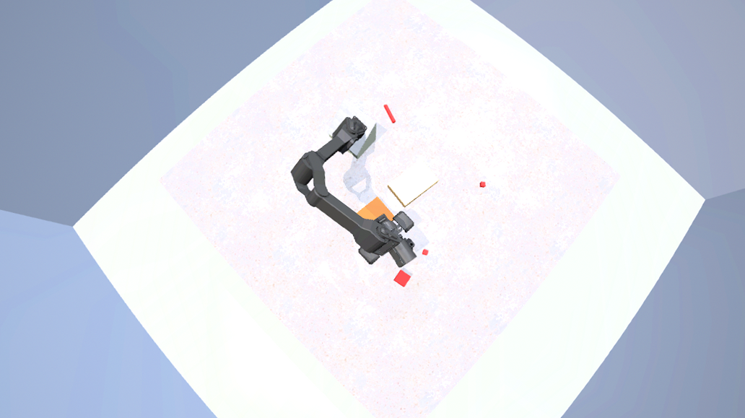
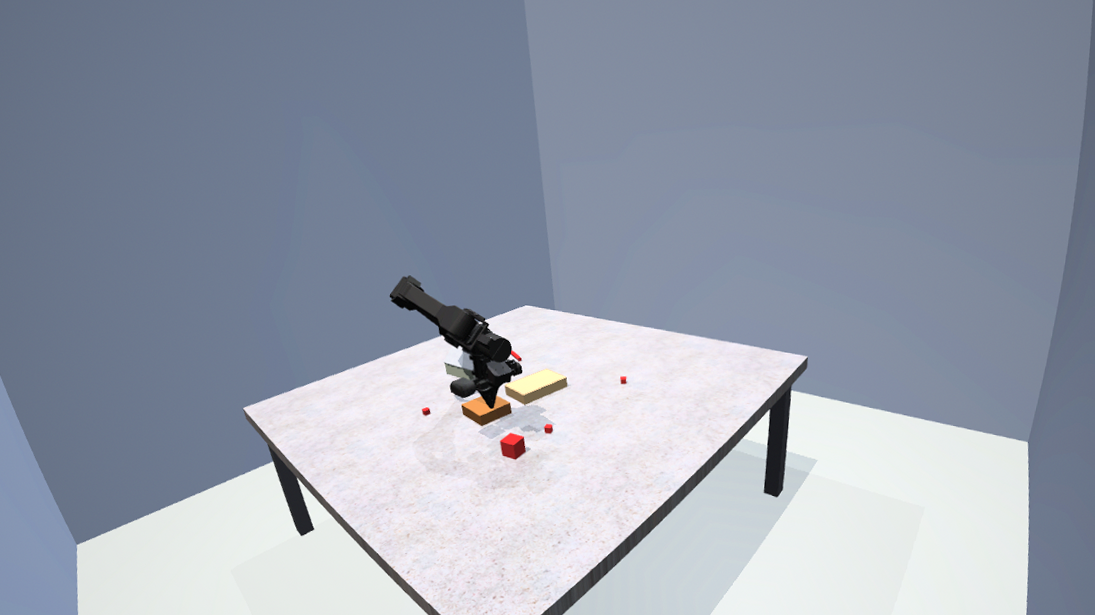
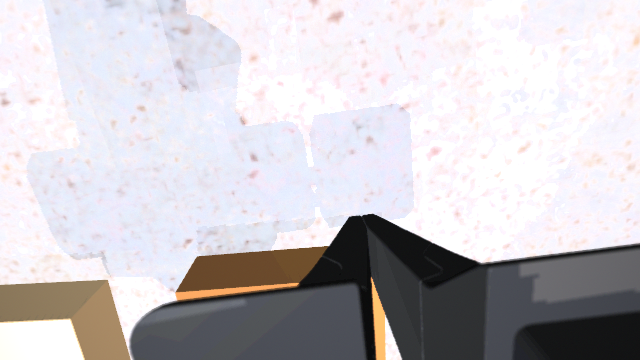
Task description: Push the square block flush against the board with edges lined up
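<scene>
The square block (image 1: 374, 209) (image 2: 478, 411) (image 3: 250, 269) is orange and lies flat on the table, partly hidden by the arm in the top view. The board (image 1: 414, 183) (image 2: 537, 383) (image 3: 97, 320) is cream-coloured and lies flat beside it. A narrow strip of table shows between them, so they are apart. My gripper (image 2: 491, 405) (image 3: 362, 227) is shut and empty, pointing down. In the exterior view its tips overlap the block's top. In the wrist view they reach past one brown side of the block. Whether they touch it I cannot tell.
A red cube (image 1: 401, 278) (image 2: 512, 446) and a small red cube (image 1: 424, 251) (image 2: 548, 428) are near the gripper. Another small red cube (image 1: 482, 184) (image 2: 623, 379) lies beyond the board. A red rod (image 1: 390, 113) (image 2: 515, 356) and a tilted grey panel (image 1: 367, 141) (image 2: 457, 370) are near the arm's base.
</scene>
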Robot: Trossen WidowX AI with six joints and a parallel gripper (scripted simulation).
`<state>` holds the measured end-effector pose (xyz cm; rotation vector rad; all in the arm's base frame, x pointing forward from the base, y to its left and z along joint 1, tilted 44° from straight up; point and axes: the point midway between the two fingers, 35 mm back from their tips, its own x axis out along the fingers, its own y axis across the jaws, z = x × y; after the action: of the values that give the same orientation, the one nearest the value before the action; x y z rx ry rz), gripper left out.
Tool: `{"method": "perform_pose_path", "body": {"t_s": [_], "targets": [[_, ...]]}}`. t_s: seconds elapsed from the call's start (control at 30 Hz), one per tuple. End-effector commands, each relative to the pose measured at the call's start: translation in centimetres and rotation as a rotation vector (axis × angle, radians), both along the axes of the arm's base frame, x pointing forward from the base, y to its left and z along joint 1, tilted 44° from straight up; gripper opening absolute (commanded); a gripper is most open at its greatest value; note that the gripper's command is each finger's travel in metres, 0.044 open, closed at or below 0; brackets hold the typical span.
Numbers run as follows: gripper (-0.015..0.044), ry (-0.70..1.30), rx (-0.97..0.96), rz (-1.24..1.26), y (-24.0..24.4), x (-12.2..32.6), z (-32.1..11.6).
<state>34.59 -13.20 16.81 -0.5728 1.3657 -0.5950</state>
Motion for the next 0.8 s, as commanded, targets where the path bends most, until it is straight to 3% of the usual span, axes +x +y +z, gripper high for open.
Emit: {"method": "perform_pose_path", "body": {"t_s": [0.0,0.77], "targets": [[0.0,-0.076,0.017,-0.09,-0.4,-1.1,-0.1],[0.0,-0.619,0.098,-0.663,-2.3,-7.4,1.0]]}}
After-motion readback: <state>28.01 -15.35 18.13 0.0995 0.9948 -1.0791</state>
